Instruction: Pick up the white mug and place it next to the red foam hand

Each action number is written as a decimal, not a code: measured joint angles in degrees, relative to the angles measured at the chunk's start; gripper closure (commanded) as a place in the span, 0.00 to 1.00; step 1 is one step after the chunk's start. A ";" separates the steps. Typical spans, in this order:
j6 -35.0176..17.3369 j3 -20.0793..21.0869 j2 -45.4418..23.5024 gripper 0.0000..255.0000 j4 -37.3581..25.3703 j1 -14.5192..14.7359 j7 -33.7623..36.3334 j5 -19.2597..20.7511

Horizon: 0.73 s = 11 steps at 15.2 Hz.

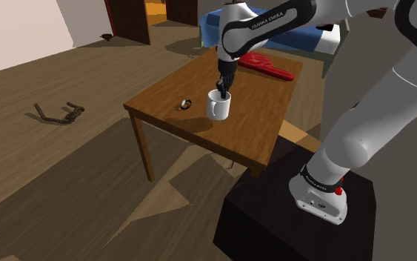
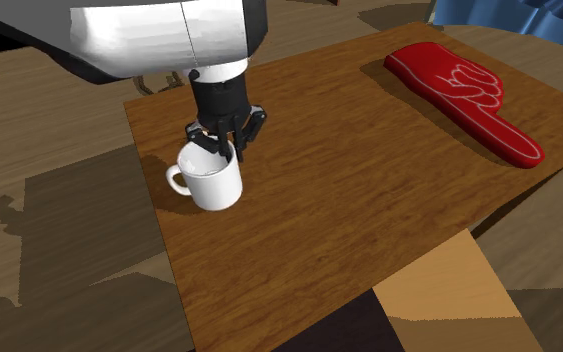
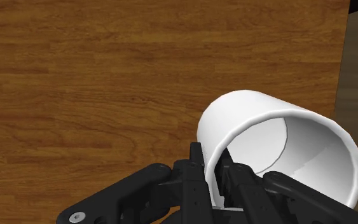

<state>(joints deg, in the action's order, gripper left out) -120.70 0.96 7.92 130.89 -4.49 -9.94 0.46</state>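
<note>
While the gripper (image 2: 225,148) clasps the rim wall of the white mug (image 2: 212,182), one finger inside and one outside, the grasp appears made. The mug is near one end of the wooden table (image 2: 369,230), well apart from the red foam hand (image 2: 464,88). The next move calls for lifting and carrying it across. A plank floor (image 1: 66,178) surrounds the table.

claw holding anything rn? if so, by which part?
Yes. The claw is shut on the mug, gripping its wall at the rim, with one finger inside the mug and one outside.
</note>
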 measured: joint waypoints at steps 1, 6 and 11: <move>0.88 -0.01 0.48 1.00 -0.41 -0.01 -0.03 -0.01; 4.91 -0.07 1.90 1.00 -3.01 -0.04 -0.17 -0.03; 8.92 -0.13 3.00 1.00 -5.93 -0.08 -0.30 -0.05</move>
<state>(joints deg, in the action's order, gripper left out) -111.78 0.83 10.92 124.96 -4.57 -10.24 0.41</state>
